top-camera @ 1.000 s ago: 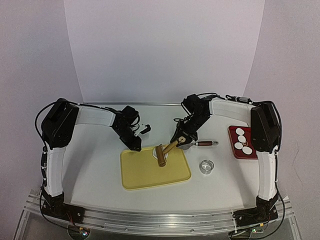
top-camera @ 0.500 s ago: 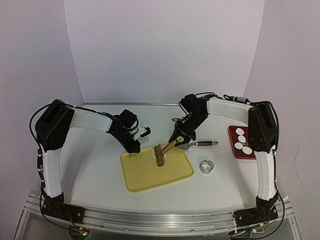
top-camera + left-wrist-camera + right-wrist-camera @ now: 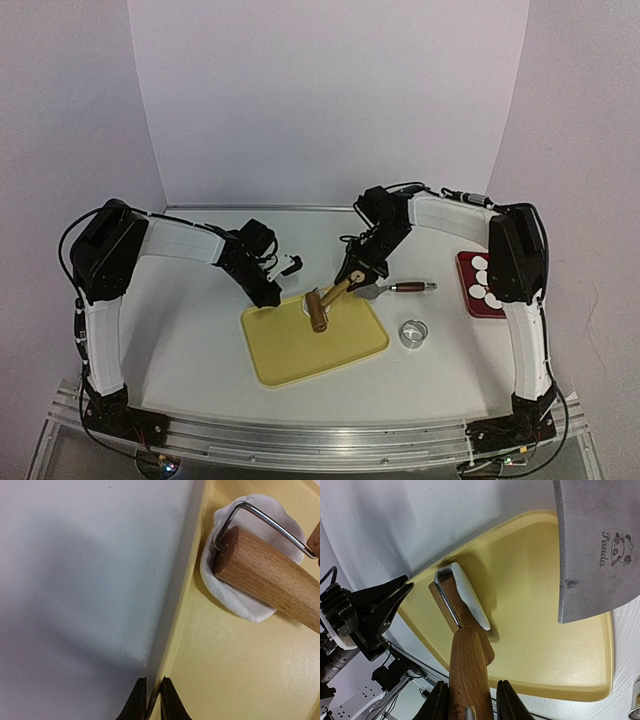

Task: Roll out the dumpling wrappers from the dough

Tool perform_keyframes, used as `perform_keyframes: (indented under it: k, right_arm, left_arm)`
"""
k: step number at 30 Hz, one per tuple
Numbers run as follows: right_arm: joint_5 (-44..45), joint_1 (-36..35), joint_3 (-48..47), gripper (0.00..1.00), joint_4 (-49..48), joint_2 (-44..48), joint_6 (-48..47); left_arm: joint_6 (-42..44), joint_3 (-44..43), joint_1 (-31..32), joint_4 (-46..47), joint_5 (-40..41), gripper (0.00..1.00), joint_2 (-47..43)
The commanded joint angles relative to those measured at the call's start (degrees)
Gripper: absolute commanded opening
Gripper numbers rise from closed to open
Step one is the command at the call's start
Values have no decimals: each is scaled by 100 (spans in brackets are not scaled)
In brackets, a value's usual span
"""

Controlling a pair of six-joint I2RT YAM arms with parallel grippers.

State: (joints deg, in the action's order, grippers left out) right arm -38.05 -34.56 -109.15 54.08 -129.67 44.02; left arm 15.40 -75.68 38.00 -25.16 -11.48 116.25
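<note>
A lumpy white dough patch [image 3: 235,597] lies by the middle of the yellow tray's far edge. On the patch rests the drum of a wooden roller [image 3: 270,577]. My right gripper [image 3: 472,700] is shut on that roller's wooden handle [image 3: 467,670], seen slanting up to the right in the top view [image 3: 340,292]. Pinching the tray's far rim near its left corner is my left gripper [image 3: 151,690], its fingers almost together. Several dumpling wrappers [image 3: 487,283], small white discs, sit on a red plate [image 3: 468,262] at the right, partly behind my right arm.
A cleaver with a brown handle [image 3: 405,287] lies just beyond the tray's right corner; its blade [image 3: 600,555] hangs over the tray in the right wrist view. A metal ring cutter [image 3: 413,333] stands on the table right of the tray.
My left gripper has closed onto the tray's rim. The tray has turned slightly, its left side swinging toward the near edge. The roller has barely moved.
</note>
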Motion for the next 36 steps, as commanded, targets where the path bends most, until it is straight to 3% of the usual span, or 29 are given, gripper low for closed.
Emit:
perform_keyframes:
  k: [1,20,36]
  right_arm:
    - [1976,-257,379,0,1211,-1139,58]
    - [1850,-572,-99,0,1458,-1549,-212]
    - [1969,-746,153,0,1511,-1538,-94]
  left_arm:
    - [-183,-95,111,-331,33,0,164]
    - [-288,-260,111,-368,6,0,291]
    - [-436,-87,111,-289,-42,0,159]
